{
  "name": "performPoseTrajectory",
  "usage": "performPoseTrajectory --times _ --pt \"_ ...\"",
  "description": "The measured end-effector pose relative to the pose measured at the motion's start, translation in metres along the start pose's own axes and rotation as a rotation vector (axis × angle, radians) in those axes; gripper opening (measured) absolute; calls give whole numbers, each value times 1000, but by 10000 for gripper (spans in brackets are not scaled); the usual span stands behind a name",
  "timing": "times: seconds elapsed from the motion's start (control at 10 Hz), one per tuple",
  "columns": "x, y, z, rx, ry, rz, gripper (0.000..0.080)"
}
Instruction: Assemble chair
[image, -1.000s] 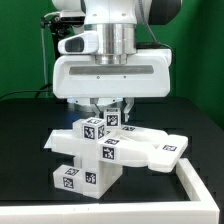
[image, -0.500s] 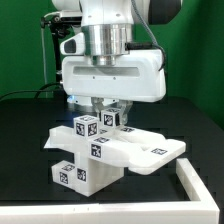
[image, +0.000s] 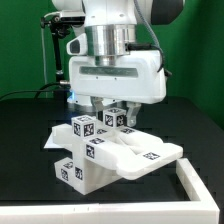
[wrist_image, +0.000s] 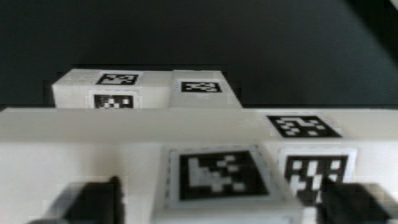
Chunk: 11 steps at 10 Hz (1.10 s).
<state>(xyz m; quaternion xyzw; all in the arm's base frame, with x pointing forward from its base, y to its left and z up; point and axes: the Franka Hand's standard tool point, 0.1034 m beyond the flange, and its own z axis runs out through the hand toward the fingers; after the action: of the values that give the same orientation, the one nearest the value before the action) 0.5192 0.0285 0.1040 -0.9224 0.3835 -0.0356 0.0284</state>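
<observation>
The white chair (image: 108, 155) is a part-built block of chunky bars with a flat panel jutting toward the exterior view's right, and it carries several black-and-white marker tags. It is tilted, and its lower end sits at the black table. My gripper (image: 103, 112) is directly above it, opening around the rear one of two tagged blocks. In the wrist view the chair's tagged bar (wrist_image: 178, 125) fills only the lower part of the frame. My gripper (wrist_image: 222, 205) has its dark fingers (wrist_image: 86, 203) on either side of the white part.
The low white L-shaped wall (image: 200, 188) runs along the exterior view's lower right, close to the chair's panel tip. The black table (image: 25, 140) extends to the left. Cables hang at the back left (image: 45, 60).
The gripper and the chair have turned. The flat panel now sits nearer the wall.
</observation>
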Motion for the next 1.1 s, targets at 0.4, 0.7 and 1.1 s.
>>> performPoseTrajectory --times 0.4,0.7,1.1 --pt "2 1 0 0 1 -273 648" --pt "1 0 0 -22 7 -602 649" --pt "2 -1 -1 -58 12 -971 649"
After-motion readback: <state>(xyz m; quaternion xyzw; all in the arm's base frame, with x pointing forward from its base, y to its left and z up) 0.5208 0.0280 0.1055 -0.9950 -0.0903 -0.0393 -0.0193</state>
